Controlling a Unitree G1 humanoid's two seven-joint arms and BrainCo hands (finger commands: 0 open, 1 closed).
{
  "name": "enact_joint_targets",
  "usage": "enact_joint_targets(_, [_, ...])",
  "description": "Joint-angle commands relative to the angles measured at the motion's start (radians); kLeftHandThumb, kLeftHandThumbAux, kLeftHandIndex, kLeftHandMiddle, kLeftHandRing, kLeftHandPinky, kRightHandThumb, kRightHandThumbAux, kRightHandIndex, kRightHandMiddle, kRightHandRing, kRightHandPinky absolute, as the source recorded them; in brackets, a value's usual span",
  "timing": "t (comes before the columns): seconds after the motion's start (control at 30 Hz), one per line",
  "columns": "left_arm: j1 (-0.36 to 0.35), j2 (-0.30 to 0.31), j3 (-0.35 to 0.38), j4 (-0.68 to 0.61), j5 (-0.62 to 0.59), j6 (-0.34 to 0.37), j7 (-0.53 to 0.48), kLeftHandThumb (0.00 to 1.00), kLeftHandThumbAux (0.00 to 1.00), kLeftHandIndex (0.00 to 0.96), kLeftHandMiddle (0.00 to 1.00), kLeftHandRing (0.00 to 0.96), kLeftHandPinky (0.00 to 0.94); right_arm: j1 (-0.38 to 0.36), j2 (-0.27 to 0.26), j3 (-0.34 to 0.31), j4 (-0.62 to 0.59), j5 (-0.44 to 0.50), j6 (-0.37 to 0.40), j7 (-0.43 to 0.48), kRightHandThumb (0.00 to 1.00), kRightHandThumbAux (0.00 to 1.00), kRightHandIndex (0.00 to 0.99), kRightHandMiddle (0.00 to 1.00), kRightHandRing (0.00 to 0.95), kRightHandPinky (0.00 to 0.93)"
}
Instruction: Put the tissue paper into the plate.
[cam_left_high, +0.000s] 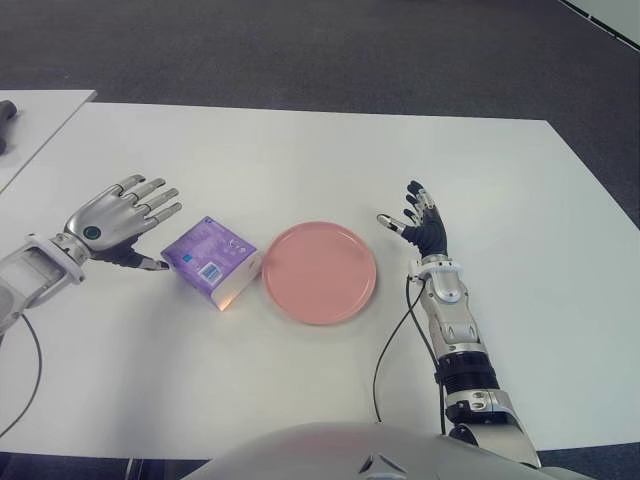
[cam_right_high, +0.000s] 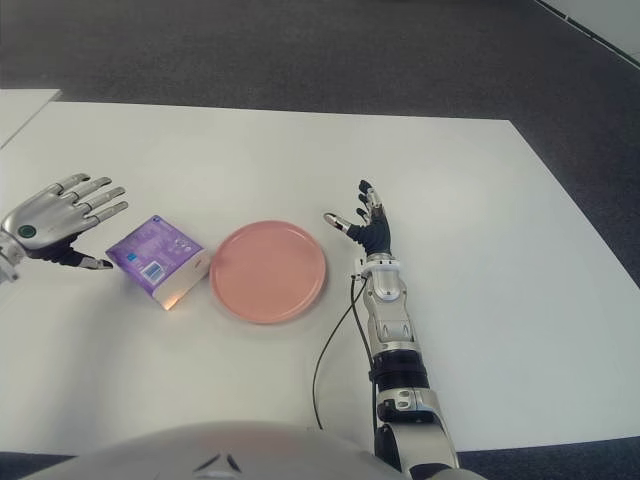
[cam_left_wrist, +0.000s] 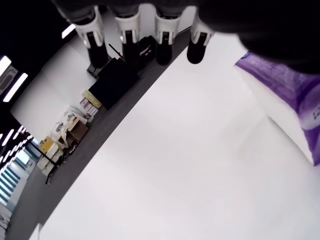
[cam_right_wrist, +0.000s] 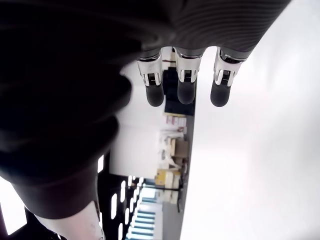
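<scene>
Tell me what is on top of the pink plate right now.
Nothing lies on the pink plate; its whole surface shows bare. The purple tissue pack sits on the table beside it, with the open left robot hand next to the pack.

the purple tissue pack sat just left of the pink plate, edges nearly touching. the left hand hovered with fingers spread at the pack's outer side; bare white table lay open on all other sides.
</scene>
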Motion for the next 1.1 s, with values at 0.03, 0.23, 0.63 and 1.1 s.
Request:
enact_joint_targets(0.03, [-0.005,0.026,-0.023,-0.019,0.029,0.003,0.003,0.486,0.137,0.0,0.0,0.0,0.0,0.019,0.004,0.004,-0.003,-0.006,0.028,-0.006,0.0,0.853,0.04,0.039,0.033,0.067])
enact_joint_targets(0.23, [-0.001,0.047,-0.022,-0.029,0.002,-0.027,-0.025,0.458,0.159,0.0,0.0,0.0,0.0,0.02,0.007,0.006,-0.006,-0.009,0.031,-0.008,0.0,0.853,0.04,0.039,0.033,0.067])
enact_joint_targets(0.63, [0.057,0.079,0.061,-0.144,-0.121,-0.049,-0.072,0.38,0.2,0.0,0.0,0.0,0.0,0.019,0.008,0.008,-0.007,-0.009,0.033,-0.011,0.0,0.853,0.04,0.039,0.033,0.067])
enact_joint_targets(1.1, [0.256,0.096,0.213,-0.346,-0.186,-0.118,-0.034,0.365,0.226,0.0,0.0,0.0,0.0,0.014,0.011,0.012,-0.001,-0.012,0.033,-0.017,0.0,0.853,0.04,0.039,0.033,0.067])
